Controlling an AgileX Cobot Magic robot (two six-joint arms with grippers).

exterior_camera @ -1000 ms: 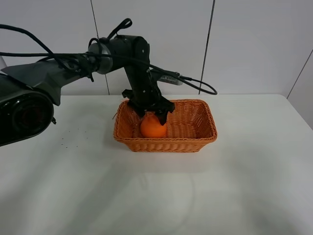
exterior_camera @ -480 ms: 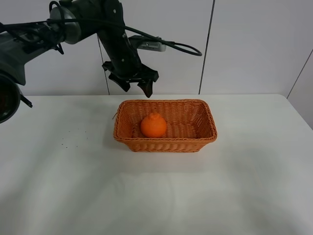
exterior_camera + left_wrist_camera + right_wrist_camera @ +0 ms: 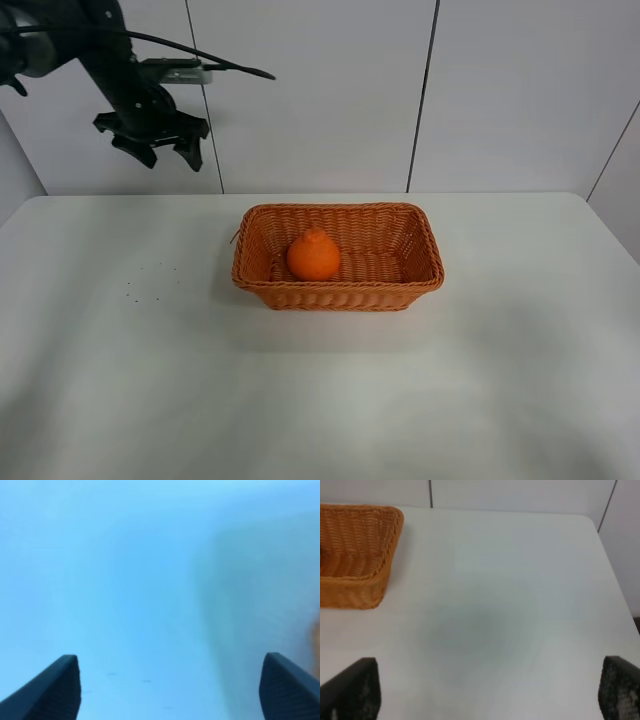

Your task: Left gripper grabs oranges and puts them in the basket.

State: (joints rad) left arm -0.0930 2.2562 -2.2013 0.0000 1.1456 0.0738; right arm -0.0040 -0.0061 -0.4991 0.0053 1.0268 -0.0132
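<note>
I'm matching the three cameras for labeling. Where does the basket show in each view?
Exterior high: the basket sits whole at mid-table, with the orange inside.
Left wrist: too blurred; no basket can be made out.
Right wrist: only one end of the basket shows, cut by the picture's edge.
Shared landmark: the table corner at the far right in exterior high also shows in right wrist.
</note>
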